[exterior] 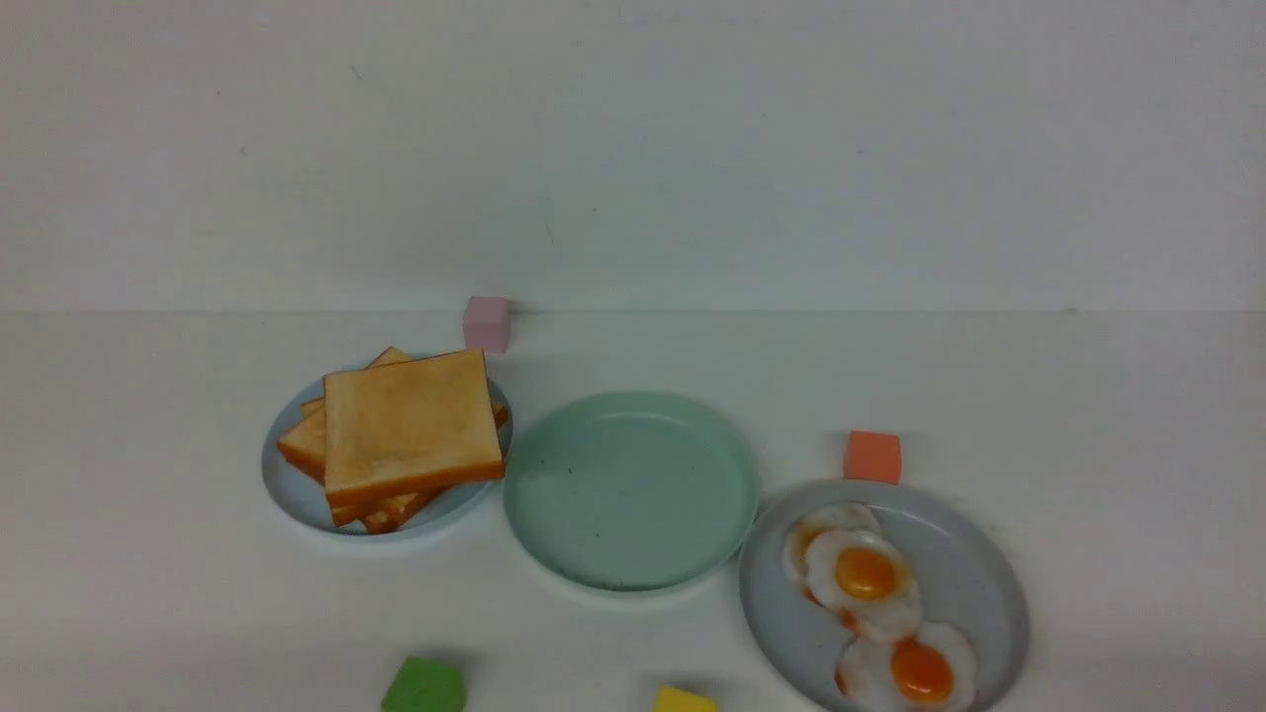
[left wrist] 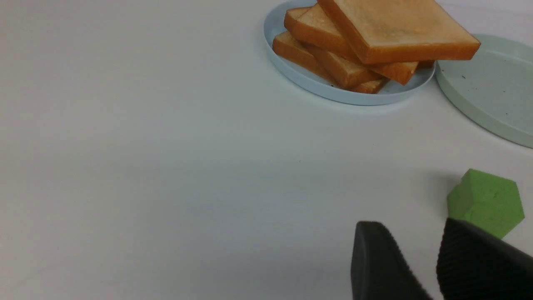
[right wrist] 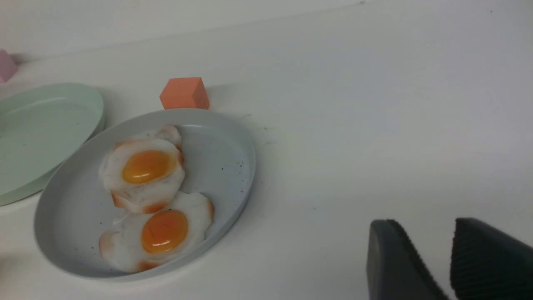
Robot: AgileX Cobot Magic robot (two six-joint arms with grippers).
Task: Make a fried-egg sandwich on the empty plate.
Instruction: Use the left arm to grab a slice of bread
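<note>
The empty plate [exterior: 633, 489], mint green, sits mid-table with nothing on it. No fried-egg sandwich is in view. A pile of toast slices [exterior: 406, 425] lies on a pale blue plate [exterior: 287, 485] to its left. Three fried eggs [exterior: 865, 574] [exterior: 920, 672] lie on a grey plate [exterior: 974, 583] to its right. Neither arm shows in the front view. My left gripper [left wrist: 412, 227] is open and empty, low over the table near a green cube [left wrist: 485, 202]. My right gripper [right wrist: 422, 223] is open and empty, off to the side of the grey plate [right wrist: 225, 154].
Small foam cubes dot the table: pink [exterior: 487, 323] behind the toast, orange [exterior: 872, 457] behind the grey plate, green [exterior: 425, 686] and yellow [exterior: 684, 700] at the front edge. A white wall closes off the back.
</note>
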